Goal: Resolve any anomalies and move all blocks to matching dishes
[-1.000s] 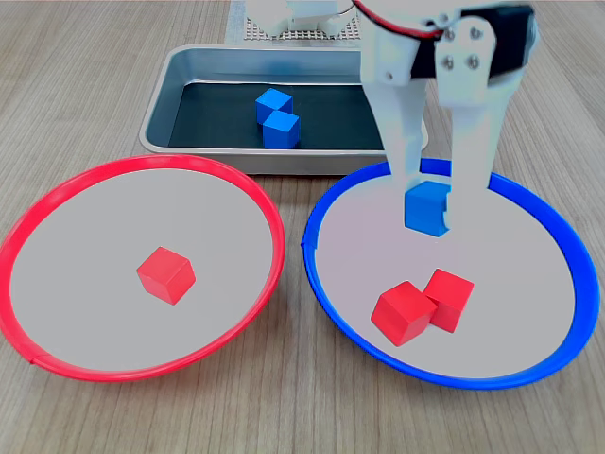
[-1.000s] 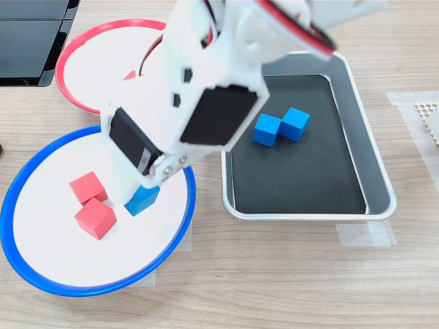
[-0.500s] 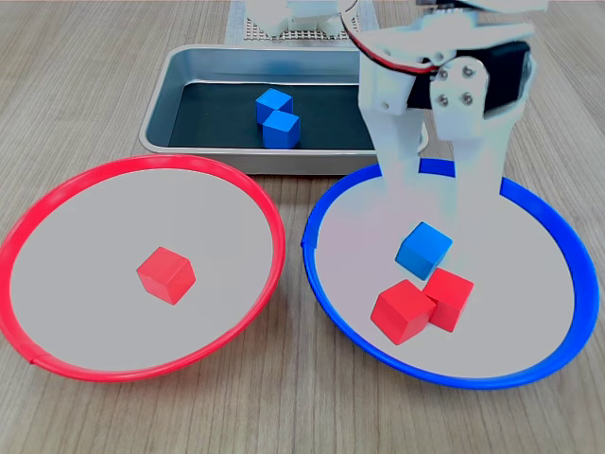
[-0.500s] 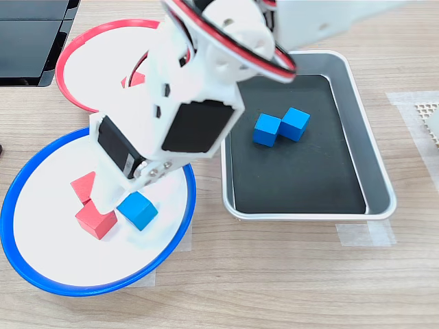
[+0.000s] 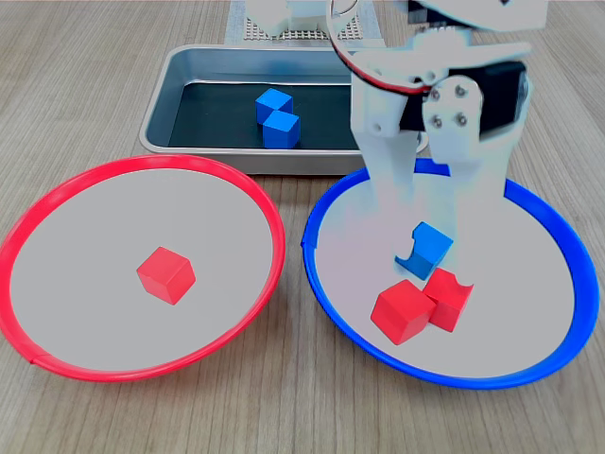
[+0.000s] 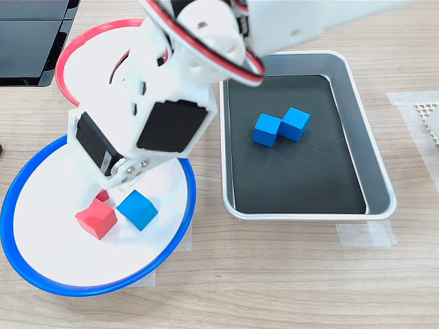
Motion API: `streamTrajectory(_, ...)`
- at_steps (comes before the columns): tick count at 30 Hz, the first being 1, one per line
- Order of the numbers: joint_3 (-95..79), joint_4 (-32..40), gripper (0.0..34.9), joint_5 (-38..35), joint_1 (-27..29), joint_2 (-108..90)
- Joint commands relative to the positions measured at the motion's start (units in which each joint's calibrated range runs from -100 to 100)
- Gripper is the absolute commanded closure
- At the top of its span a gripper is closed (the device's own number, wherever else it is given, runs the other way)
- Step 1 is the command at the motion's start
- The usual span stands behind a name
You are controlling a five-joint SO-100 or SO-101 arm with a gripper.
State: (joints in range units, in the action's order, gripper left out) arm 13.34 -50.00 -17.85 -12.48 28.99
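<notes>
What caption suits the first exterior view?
Open gripper above blue block and two red blocks in blue-rimmed dish.

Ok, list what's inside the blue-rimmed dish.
In the blue-rimmed dish: one blue block and two red blocks, one beside the other. In the second exterior view the gripper covers most of one red block.

Setting: lab-style tabletop test bench. Pale wood-grain table (image 6: 288, 288) with clear tape strips holding a silver metal tray (image 6: 379, 178) in place. White 3D-printed arm (image 6: 185, 75) with exposed red and black wiring. Perforated white pad (image 6: 431, 116) at the second exterior view's right edge; black equipment (image 6: 31, 34) top left.
</notes>
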Motion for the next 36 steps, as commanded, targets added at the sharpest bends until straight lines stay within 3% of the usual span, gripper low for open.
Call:
streamTrajectory(1,4.28,1.67,20.0,-1.03,-0.75,1.85)
streamTrajectory(7,7.19,3.65,20.7,-2.3,-2.16,6.28)
streamTrajectory(11,8.55,4.31,23.3,-2.83,-3.0,8.07)
streamTrajectory(12,9.1,4.31,24.8,-2.98,-3.1,8.5)
streamTrajectory(15,10.56,4.31,34.7,-4.1,-3.48,9.01)
streamTrajectory(20,8.92,3.24,34.8,-2.39,-2.72,3.81)
streamTrajectory(23,5.19,-1.3,34.8,-0.59,-1.5,-5.4)
streamTrajectory(29,-3.1,-9.22,34.8,-1.27,7.63,-20.07)
streamTrajectory(33,-9.65,-8.73,34.8,-4.35,15.72,-23.14)
streamTrajectory(34,-12.75,-6.17,34.8,-6.11,19.87,-22.55)
streamTrajectory(36,-13.57,-4.11,34.8,-7.42,22.88,-20.67)
